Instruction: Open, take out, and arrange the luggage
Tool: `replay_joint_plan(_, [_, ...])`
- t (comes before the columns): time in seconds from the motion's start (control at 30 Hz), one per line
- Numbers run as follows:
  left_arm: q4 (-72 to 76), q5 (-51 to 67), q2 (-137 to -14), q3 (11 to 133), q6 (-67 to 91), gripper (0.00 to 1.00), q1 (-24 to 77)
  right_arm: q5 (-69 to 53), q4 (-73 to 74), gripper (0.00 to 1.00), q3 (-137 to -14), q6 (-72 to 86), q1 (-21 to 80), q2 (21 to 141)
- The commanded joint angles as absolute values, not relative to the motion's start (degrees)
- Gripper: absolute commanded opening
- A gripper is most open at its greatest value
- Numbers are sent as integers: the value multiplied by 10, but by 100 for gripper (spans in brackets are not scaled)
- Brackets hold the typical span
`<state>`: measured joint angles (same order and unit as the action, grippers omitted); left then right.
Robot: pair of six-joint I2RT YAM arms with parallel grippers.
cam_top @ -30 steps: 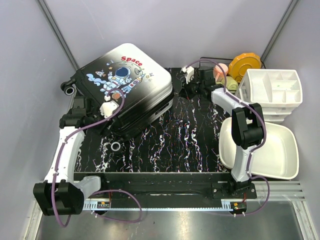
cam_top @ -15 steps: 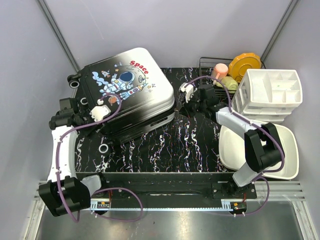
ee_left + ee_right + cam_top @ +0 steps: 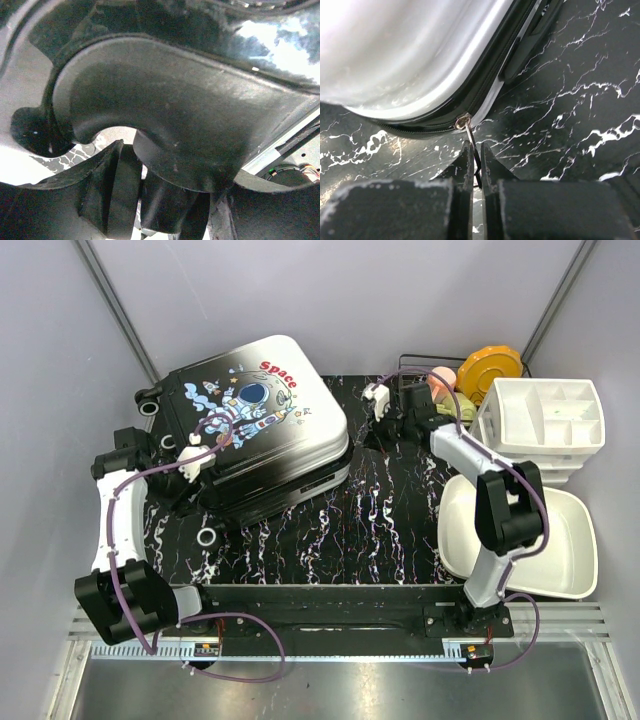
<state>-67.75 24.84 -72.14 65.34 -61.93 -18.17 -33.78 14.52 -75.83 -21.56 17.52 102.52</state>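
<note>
The luggage (image 3: 255, 430) lies flat and closed at the far left of the counter (image 3: 400, 510), its long axis roughly left to right, wheeled end by the left arm (image 3: 110, 530). The right arm (image 3: 500, 510) is nearer the work: its jaws are clenched on the zipper pull (image 3: 465, 121) at the case's right-hand corner, with the seam curving off ahead. The left jaws sit against the wheeled end; whether they grip anything I cannot tell.

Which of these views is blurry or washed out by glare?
Top external: sharp, evenly lit. Left wrist: too close, dark and soft, glare at upper right. Right wrist: the suitcase shell is blown out white, the zipper pull crisp, the right hand soft.
</note>
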Motion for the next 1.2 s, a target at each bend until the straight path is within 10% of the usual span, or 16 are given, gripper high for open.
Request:
replay_joint_plan(0.0, [-543, 96, -749, 656, -556, 0, -234, -328, 131, 0, -868, -280, 127, 1084])
replay_joint_plan(0.37, [-567, 149, -759, 661, -548, 0, -233, -461, 83, 0, -1024, -223, 141, 1252])
replay_joint_plan(0.6, [-736, 337, -752, 813, -522, 99, -238, -490, 54, 0, -913, -218, 152, 1195])
replay_joint_plan(1.17, [-616, 436, -932, 974, -108, 99, -257, -514, 29, 0, -678, -195, 264, 1047])
